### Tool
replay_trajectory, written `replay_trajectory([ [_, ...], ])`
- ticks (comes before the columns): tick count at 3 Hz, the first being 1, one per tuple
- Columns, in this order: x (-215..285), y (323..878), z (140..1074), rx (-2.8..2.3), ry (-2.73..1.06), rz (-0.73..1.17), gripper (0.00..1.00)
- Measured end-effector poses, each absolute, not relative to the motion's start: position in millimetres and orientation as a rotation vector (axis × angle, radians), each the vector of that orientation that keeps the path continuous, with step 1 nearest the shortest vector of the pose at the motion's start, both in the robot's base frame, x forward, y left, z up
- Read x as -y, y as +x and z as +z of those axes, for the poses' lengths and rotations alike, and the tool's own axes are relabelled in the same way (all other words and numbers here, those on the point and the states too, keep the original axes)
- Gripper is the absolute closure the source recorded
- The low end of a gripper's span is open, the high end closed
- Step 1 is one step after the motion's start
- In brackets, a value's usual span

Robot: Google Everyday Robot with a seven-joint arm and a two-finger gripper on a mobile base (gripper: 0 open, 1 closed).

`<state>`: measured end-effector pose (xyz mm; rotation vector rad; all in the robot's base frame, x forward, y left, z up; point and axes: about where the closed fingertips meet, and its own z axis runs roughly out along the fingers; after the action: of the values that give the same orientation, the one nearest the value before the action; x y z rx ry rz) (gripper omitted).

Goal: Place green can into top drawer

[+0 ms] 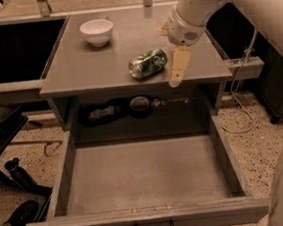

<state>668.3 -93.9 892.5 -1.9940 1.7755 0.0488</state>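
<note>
The green can (pixel 148 63) lies on its side on the worktop (pixel 97 64), close to the near edge. The claw (pixel 179 65) hangs just to its right, gripping nothing. It stands fully open. A can lying like that would likely roll at a sideways nudge and could tip off the edge before it is gripped. The top drawer (pixel 147 177) stands pulled out below with a few things at its back. The white bowl (pixel 97 31) at the far left looks empty.
</note>
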Motion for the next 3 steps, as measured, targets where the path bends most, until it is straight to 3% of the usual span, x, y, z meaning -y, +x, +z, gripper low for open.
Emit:
replay_trajectory([
  [3,47,717,868,-1.651,-2.127,0.075,0.00],
])
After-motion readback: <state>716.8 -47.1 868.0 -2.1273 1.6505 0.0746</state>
